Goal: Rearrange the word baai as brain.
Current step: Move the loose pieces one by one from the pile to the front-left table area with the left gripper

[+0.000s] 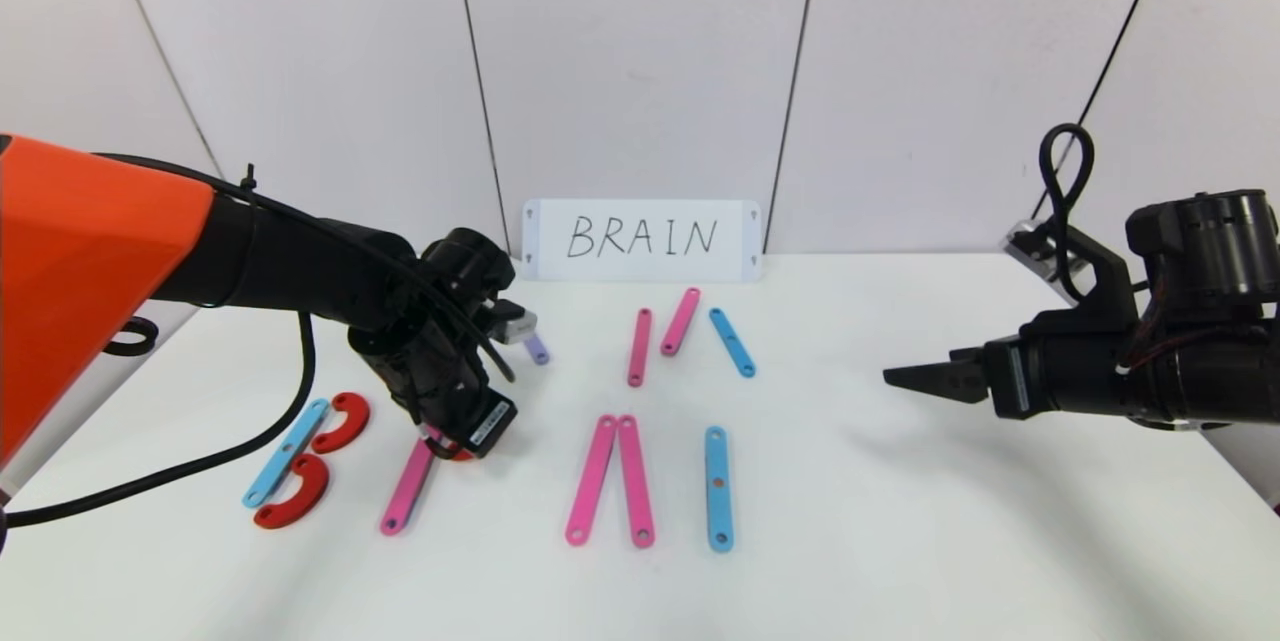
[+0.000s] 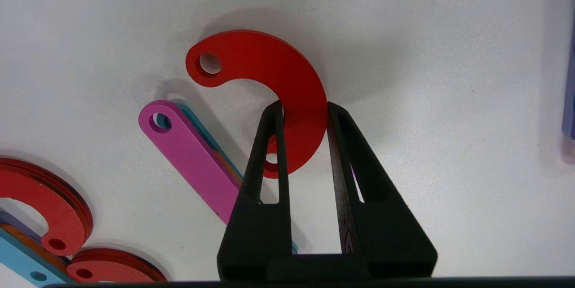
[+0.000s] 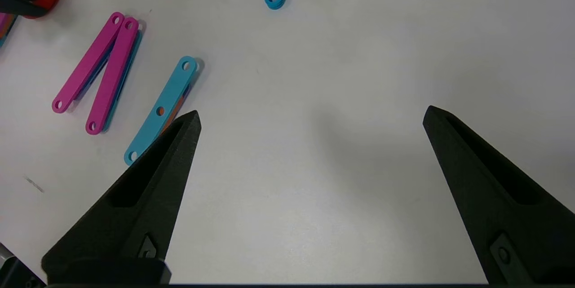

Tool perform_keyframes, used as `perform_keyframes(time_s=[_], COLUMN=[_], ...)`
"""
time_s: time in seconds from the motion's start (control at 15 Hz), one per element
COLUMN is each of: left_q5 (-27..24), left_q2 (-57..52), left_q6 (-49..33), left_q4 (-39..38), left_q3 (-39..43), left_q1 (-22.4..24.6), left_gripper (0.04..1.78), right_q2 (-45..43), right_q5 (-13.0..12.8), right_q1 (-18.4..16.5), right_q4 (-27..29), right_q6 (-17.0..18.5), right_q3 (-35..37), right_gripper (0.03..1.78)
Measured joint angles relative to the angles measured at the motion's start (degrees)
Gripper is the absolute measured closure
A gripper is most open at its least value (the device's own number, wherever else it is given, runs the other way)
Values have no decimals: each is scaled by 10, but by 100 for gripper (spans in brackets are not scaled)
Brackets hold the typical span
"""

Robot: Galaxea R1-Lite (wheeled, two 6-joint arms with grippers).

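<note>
The white card (image 1: pixel 641 240) standing against the far wall, at the table's far edge, bears the black handwritten word BRAIN.

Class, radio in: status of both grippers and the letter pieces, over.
Left gripper shut on red C-shaped plastic arc, beside pink plastic strip. Right gripper open, hovering clear. Nothing blocking.

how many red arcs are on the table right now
3. Two red arcs lie beside the blue strip at the left; a third is between the left gripper's fingers. Others may be hidden.
</note>
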Motion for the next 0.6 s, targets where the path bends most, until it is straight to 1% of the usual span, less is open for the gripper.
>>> perform_keyframes(time_s=[0.07,0.2,0.33,0.47,0.6], left_q5=[0,0,0,0,0], left_q2=[0,0,0,0,0], left_q6=[0,0,0,0,0], left_q4=[-2,-5,-5,-6,-7], left_q3=[0,0,0,-2,-9], left_q1=[0,0,0,0,0], left_gripper=[142,123,91,55,30], right_q2=[0,0,0,0,0], right_q5=[0,0,0,0,0], right_q1=[0,0,0,0,0], right_q4=[0,0,0,0,0], right_q6=[0,0,0,0,0], right_q3=[0,0,0,0,0], right_gripper=[8,8,8,8,8])
